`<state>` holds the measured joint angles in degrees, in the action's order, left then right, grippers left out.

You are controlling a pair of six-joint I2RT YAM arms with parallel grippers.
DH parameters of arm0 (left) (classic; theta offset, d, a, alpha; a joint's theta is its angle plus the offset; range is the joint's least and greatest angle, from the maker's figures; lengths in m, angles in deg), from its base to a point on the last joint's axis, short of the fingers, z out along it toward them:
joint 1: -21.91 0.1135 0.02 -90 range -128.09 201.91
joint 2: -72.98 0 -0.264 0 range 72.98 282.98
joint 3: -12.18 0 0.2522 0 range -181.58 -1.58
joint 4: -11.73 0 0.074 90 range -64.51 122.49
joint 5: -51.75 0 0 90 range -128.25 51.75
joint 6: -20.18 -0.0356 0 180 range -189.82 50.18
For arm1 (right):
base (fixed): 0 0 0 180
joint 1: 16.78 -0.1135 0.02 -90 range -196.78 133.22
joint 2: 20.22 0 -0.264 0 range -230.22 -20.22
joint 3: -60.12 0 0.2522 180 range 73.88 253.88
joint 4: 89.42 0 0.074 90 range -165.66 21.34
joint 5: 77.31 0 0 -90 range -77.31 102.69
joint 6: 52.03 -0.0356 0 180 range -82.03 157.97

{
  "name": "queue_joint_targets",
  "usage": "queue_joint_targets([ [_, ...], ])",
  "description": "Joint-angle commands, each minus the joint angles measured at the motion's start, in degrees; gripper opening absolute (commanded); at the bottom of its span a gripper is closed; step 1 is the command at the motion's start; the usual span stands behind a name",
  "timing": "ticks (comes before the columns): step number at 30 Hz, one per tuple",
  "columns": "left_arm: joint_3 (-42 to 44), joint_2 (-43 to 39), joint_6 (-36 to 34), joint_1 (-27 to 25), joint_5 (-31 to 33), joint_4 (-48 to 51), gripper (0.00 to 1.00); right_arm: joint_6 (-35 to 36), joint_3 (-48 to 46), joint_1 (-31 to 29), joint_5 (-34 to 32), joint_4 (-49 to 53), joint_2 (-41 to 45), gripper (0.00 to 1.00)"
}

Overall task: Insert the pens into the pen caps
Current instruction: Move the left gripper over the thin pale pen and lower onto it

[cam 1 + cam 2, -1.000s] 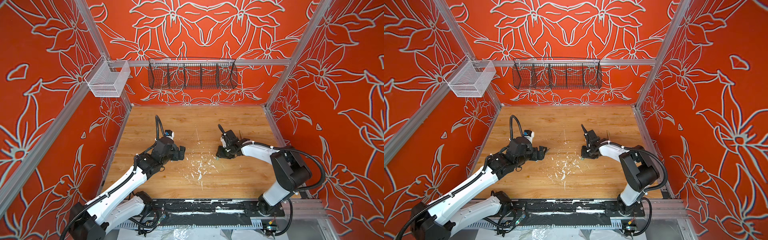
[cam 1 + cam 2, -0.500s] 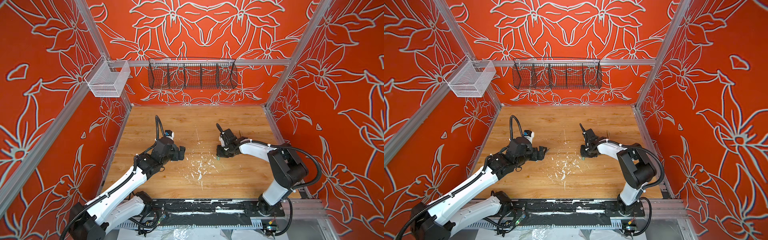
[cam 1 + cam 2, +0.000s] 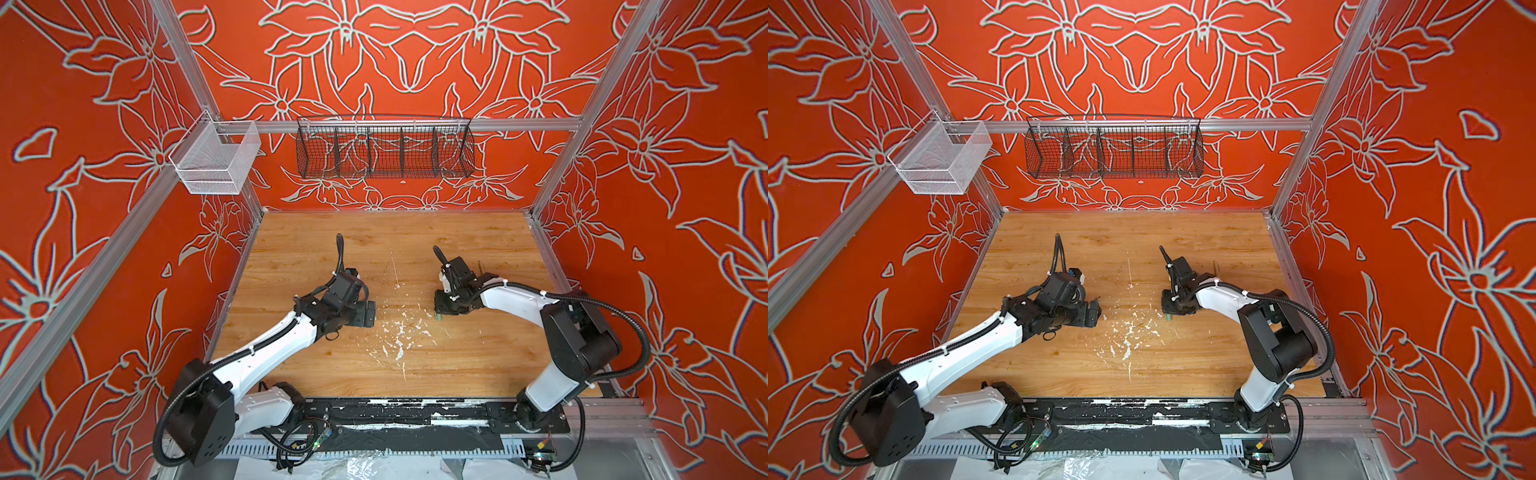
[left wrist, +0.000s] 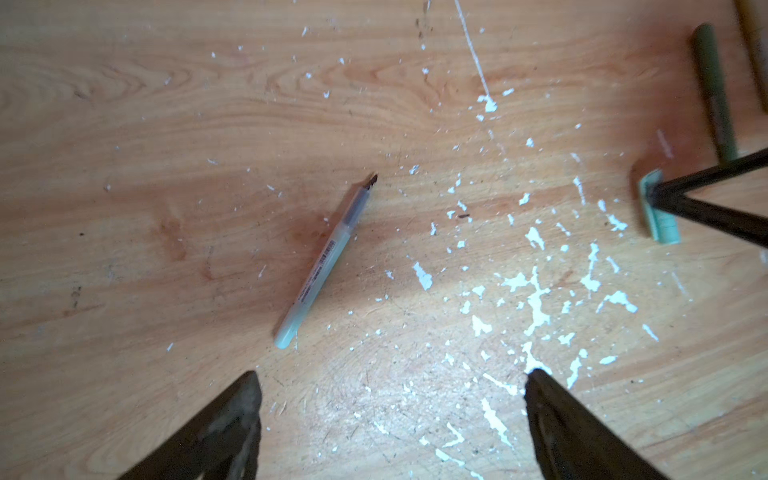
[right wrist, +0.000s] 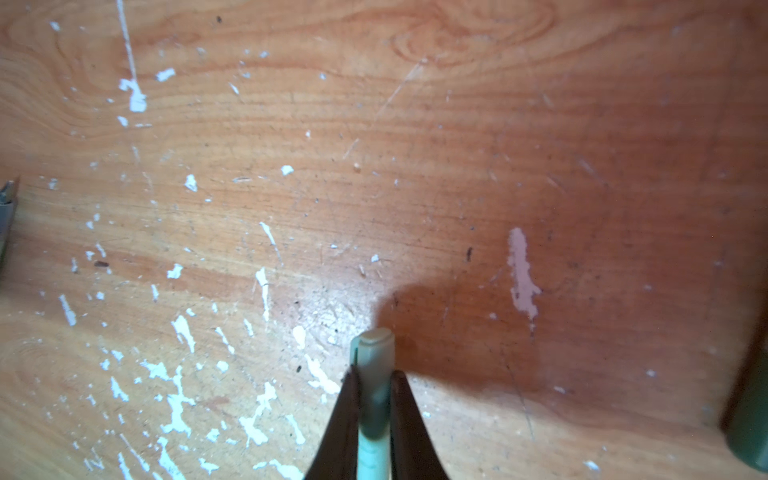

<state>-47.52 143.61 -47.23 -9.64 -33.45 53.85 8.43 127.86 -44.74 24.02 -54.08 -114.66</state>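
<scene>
a: which step is this?
b: picking up a cap, i'd say. the right gripper (image 5: 376,372) is pinched tight on the short pale green plastic pen cap (image 5: 374,357), down at the scuffed wooden table (image 5: 457,124) beside the white paint flecks (image 5: 178,399). the cap's rounded end pokes out past the tips. whether it is off the wood yet, i cannot tell.
a: and the other claw?
b: the left gripper (image 4: 392,374) hangs spread wide and empty. the slim pale green stick pen (image 4: 324,266) lies flat just beyond its fingers (image 4: 237,415), dark tip pointing away from them, well apart from the cap.
a: next move?
b: probably the left claw drops across that pen's barrel and pinches it. then tip and cap mouth need lining up on one axis. the pen is thin and may roll, so the pinch wants to be square.
a: count?
b: three pens in the left wrist view: the pale one, a dark green pen (image 4: 715,95) and a tan pen (image 4: 753,41) cut by the frame edge. caps: one for sure. a blurred dark green shape (image 5: 748,415) in the right wrist view may be a cap or a pen. no tan cap shows.
</scene>
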Motion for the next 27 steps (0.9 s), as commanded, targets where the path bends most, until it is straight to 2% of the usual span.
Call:
queue_joint_targets([
  [1,-2.6,3.0,0.6,0.1,0.4,3.3,0.97,0.6,1.3,-0.1,0.0,1.5,2.2,0.08],
  [5,-5.2,8.4,-0.1,1.7,0.0,5.3,0.97,0.6,0.5,-0.1,0.6,1.1,3.4,0.07],
  [12,-9.2,16.9,-2.5,6.5,-6.2,7.1,0.99,0.6,-0.9,-0.1,1.4,0.8,5.2,0.08],
  [17,-11.1,22.2,-4.0,6.8,-8.8,8.1,0.92,0.7,-1.5,-0.1,1.2,0.8,5.8,0.07],
  [23,-11.6,25.5,-4.7,7.1,-8.4,8.8,0.85,0.3,-2.5,-0.1,1.6,0.2,6.7,0.07],
  [27,-11.3,26.2,-5.2,7.4,-14.1,7.6,0.74,0.1,-3.0,-0.1,1.5,-0.4,7.0,0.07],
])
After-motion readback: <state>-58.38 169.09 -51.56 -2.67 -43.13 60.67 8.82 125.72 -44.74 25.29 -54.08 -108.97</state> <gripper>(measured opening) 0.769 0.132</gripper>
